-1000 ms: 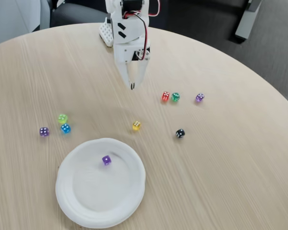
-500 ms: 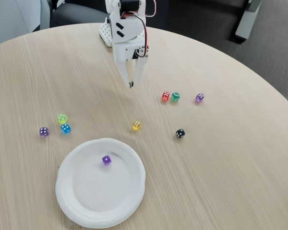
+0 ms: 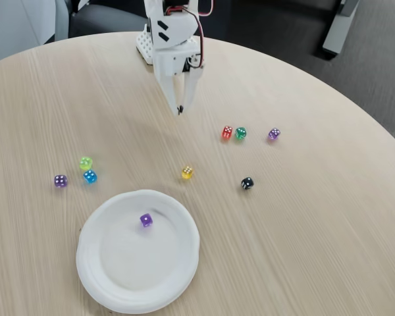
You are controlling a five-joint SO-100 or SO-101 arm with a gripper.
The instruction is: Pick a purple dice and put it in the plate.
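The purple dice (image 3: 146, 220), a small deep-violet cube with white pips, lies inside the white plate (image 3: 128, 270) toward its far side, near the table's front edge. My white gripper (image 3: 179, 110) hangs over bare table at the back, far from the plate. Its fingers taper to a point, shut with nothing between them.
Loose dice dot the round wooden table: a paler purple one (image 3: 60, 180), lime (image 3: 85, 162) and blue (image 3: 90, 176) at the left, yellow (image 3: 187, 172) and black (image 3: 247, 183) in the middle, red (image 3: 227, 132), green (image 3: 240, 133) and pinkish-purple (image 3: 274, 134) at the right.
The gripper has drawn back toward the arm's base at the table's far edge, staying shut. The dice and the plate have not moved.
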